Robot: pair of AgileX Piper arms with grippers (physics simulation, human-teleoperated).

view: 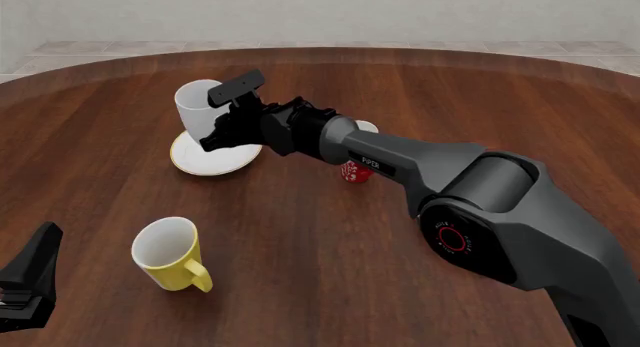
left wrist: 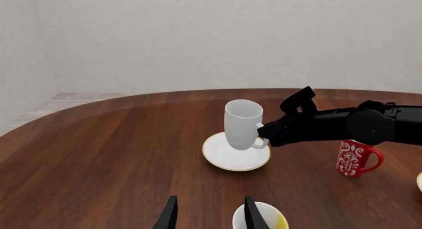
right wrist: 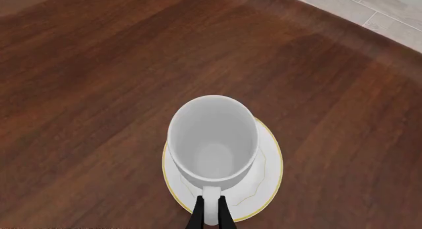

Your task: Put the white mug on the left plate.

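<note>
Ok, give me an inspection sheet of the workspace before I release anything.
Surface: dark brown wooden table, no spills seen.
Job's things: tall plain white ceramic mug upright over the round gold-rimmed white plate; contact with it unclear.
Clutter: yellow mug near the front; small red patterned cup behind the right arm.
Grippers: right gripper shut on the mug's handle; left gripper open, idle.
Cables: nothing seen.
Surroundings: plain pale wall, tiled floor.

White mug [view: 196, 104] held just above the left plate [view: 205, 160] at ten o'clock, right gripper [view: 222, 130] against its right side. Yellow mug [view: 170, 252] at seven o'clock. Left gripper [view: 28, 283] at eight o'clock, near the frame edge.
</note>
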